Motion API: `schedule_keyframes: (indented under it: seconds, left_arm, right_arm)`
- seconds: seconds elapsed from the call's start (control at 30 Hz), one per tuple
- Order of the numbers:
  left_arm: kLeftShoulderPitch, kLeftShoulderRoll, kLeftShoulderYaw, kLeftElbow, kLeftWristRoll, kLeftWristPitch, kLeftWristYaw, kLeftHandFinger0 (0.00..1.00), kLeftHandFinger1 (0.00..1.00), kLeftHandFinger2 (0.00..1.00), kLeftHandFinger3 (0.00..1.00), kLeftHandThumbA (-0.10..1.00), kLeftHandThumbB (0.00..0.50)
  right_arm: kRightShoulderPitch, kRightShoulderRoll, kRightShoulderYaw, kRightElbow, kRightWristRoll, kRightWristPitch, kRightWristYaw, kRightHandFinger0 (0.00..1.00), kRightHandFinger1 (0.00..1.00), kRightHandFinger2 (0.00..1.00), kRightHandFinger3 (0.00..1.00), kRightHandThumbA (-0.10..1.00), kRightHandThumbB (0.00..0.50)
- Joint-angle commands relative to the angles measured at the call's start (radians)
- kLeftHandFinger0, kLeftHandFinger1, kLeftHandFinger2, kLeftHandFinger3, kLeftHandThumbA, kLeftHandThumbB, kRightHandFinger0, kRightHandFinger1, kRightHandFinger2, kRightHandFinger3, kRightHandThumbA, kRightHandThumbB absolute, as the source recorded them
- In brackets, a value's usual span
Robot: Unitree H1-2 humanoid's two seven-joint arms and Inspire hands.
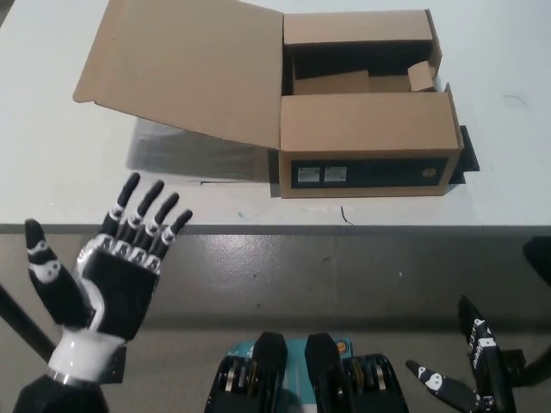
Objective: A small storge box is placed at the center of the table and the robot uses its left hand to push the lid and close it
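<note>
1. Box (366,142) sits on the bench (69,185), up and to the right of the left hand (108,275).
2. Its lid (185,69) lies open, straight up from the left hand and well apart from it.
3. Left hand is wide open, fingers (146,211) spread at the bench edge, holding nothing.
4. Right hand (469,374) rests low, far to the right, fingers apart, holding nothing.

one cardboard box (344,129), one table (69,172), two robot hands.
</note>
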Motion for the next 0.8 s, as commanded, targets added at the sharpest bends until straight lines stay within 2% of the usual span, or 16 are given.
schedule_keyframes:
  seconds: [0.0, 0.17, 0.27, 0.37, 0.77]
  left_arm:
    - [-0.14, -0.069, 0.115, 0.063, -0.458, 0.169, 0.139, 1.0, 1.0, 1.0, 1.0, 1.0, 0.396]
    - [-0.173, -0.089, 0.148, 0.131, -0.439, 0.193, 0.15, 1.0, 1.0, 1.0, 1.0, 1.0, 0.392]
    - [-0.192, -0.099, 0.169, 0.18, -0.427, 0.205, 0.132, 1.0, 1.0, 1.0, 1.0, 1.0, 0.395]
    - [-0.204, -0.107, 0.183, 0.212, -0.416, 0.22, 0.117, 1.0, 1.0, 1.0, 1.0, 1.0, 0.399]
    - [-0.291, -0.126, 0.242, 0.355, -0.354, 0.253, 0.082, 1.0, 1.0, 1.0, 1.0, 1.0, 0.403]
  right_arm:
    - [-0.031, 0.002, -0.003, -0.022, -0.01, -0.08, -0.041, 1.0, 1.0, 1.0, 1.0, 1.0, 0.358]
    - [-0.033, 0.004, -0.003, -0.022, -0.007, -0.08, -0.039, 1.0, 1.0, 1.0, 1.0, 1.0, 0.359]
    - [-0.034, 0.005, -0.002, -0.019, -0.013, -0.08, -0.045, 1.0, 1.0, 1.0, 1.0, 1.0, 0.369]
    - [-0.033, 0.001, 0.001, -0.024, -0.016, -0.08, -0.048, 1.0, 1.0, 1.0, 1.0, 1.0, 0.352]
    - [-0.04, -0.001, 0.008, -0.018, -0.012, -0.08, -0.056, 1.0, 1.0, 1.0, 1.0, 1.0, 0.37]
